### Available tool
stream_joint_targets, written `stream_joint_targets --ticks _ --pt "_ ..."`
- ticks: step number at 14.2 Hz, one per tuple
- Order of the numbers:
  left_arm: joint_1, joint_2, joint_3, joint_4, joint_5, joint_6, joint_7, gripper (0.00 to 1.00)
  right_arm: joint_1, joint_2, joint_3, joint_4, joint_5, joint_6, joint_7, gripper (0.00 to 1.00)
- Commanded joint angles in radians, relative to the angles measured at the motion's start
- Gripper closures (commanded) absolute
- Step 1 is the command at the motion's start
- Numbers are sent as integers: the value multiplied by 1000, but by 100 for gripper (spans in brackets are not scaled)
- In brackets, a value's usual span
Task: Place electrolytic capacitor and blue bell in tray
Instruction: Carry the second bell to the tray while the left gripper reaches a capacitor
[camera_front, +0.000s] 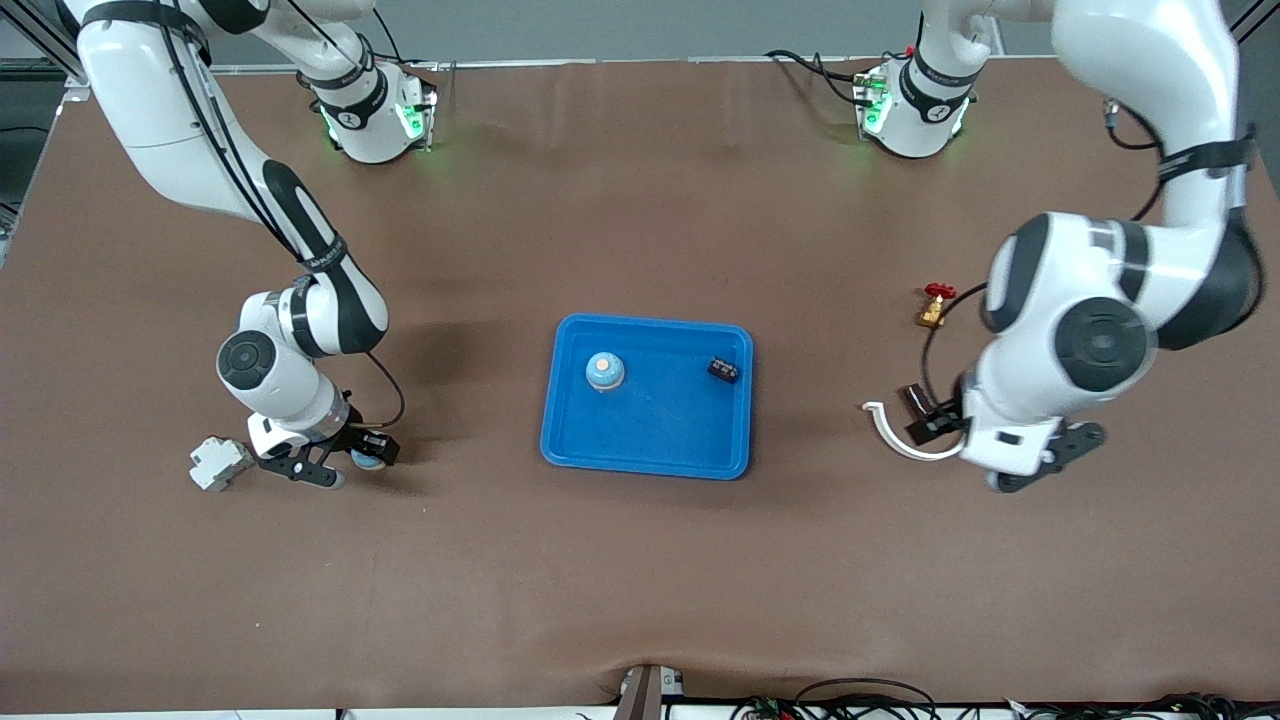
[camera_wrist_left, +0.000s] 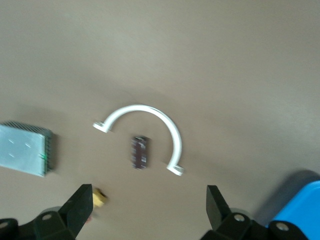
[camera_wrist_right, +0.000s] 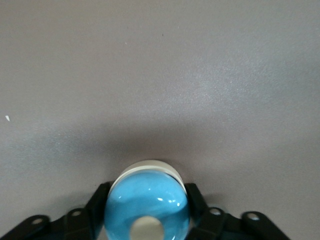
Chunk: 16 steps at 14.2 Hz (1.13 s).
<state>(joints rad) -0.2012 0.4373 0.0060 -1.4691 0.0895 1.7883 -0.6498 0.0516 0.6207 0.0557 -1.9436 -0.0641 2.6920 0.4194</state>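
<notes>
The bright-blue tray (camera_front: 560, 440) lies mid-table. In it are a light-blue domed thing with a cream top (camera_front: 605, 370) and a small black part (camera_front: 723, 370). My right gripper (camera_front: 356, 462) is low over the table toward the right arm's end, closing on the blue bell (camera_front: 370, 459). In the right wrist view the bell's glossy blue dome (camera_wrist_right: 147, 202) sits between the gripper's fingers (camera_wrist_right: 97, 200). My left gripper (camera_front: 1045, 460) is open and empty over the table toward the left arm's end. A small dark part (camera_wrist_left: 140, 151) lies inside a white half-ring clamp (camera_wrist_left: 172, 131), ahead of the left gripper (camera_wrist_left: 149, 200).
A grey-white box (camera_front: 220, 462) lies beside the right gripper. The white clamp (camera_front: 900, 438) and a brass valve with a red handle (camera_front: 935, 308) lie near the left arm. The left wrist view shows a silver block (camera_wrist_left: 25, 148), a yellow piece (camera_wrist_left: 100, 197) and the tray's corner (camera_wrist_left: 305, 200).
</notes>
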Motion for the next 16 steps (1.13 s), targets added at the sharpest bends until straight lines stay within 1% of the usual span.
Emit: stream_joint_targets --ticks 1,3,5,6,7,12,14,15,16 --pt "86 -81 -11 -101 16 16 161 0 5 8 10 8 -3 -8 48 100" --pt "164 -97 -12 -143 16 51 295 0 37 -7 21 20 -2 -72 112 100" --pt "222 -123 -12 -238 16 155 418 0 86 -21 29 76 -2 -173 246 100" --pt "241 -130 -12 -291 16 227 464 0 115 -19 33 107 -2 -205 313 100" --pt "247 -127 -12 -316 15 264 489 0 141 -18 41 130 -2 -210 390 100" --pt "214 -43 -24 -278 7 272 486 0 252 -9 81 219 0 -212 709 100" --pt "212 13 -70 -220 6 273 484 0 299 13 81 245 0 -210 810 100" --pt "213 52 -92 -182 -19 273 478 0 325 25 81 256 0 -207 850 100" --pt "212 66 -97 -166 -55 273 477 0 353 37 81 264 -2 -204 892 100"
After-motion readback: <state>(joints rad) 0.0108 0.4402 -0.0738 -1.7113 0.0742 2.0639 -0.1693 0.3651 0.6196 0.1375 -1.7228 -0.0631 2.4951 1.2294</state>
